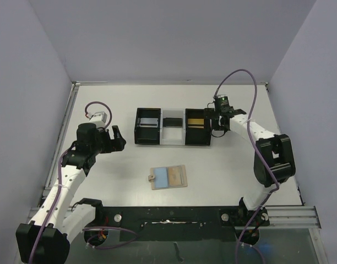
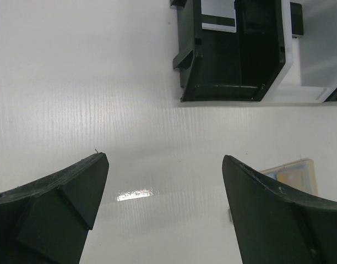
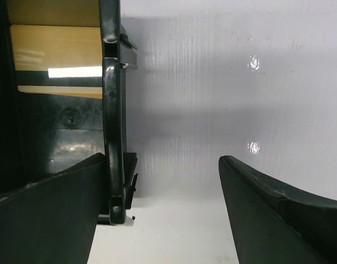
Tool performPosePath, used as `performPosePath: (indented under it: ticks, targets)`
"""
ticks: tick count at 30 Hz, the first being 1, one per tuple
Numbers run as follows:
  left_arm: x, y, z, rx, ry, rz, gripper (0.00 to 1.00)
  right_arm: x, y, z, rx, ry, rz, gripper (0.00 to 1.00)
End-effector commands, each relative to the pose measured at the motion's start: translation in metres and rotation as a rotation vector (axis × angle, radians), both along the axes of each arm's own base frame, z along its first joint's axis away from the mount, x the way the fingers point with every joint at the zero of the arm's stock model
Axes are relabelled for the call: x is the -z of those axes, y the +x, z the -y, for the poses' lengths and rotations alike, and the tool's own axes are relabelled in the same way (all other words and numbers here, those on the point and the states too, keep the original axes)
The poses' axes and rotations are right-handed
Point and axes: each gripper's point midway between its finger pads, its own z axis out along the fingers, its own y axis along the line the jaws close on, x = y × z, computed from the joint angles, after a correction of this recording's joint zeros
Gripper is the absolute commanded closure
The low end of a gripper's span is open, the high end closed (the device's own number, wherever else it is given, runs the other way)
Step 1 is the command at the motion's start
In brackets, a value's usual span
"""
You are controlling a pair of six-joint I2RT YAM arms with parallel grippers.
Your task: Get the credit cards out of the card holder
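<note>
L gripper (image 1: 119,137) hovers over table (image 1: 102,99), left of tray (image 1: 147,141); jaws wide, nothing held. R gripper (image 1: 211,119) at tray's right wall, jaws apart, also empty. Its wrist view shows the wall just beside one finger (image 3: 53,198), w/ gold card (image 3: 55,58) lying in right bay. Pale card (image 1: 148,121) in left bay; mid bay content dark, can't tell. Card holder (image 1: 181,176) flat on table, centre-front, well apart from both grippers. Blue-grey panel there, a card or part of holder itself, can't tell which. Read: extraction prob done. Next prob just R arm backing away from tray.
</note>
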Motion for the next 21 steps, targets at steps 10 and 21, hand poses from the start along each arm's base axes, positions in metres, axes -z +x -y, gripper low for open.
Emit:
performPosePath:
  ticks: [10, 21]
  targets:
    - [-0.041, -0.009, 0.066, 0.198, -0.396, 0.079, 0.16, -0.101, -0.043, -0.058, -0.092, 0.427, 0.251, 0.19]
    - [-0.024, -0.062, 0.160, 0.390, -0.534, -0.052, 0.30, -0.055, -0.147, -0.158, -0.071, 0.710, 0.157, 0.34]
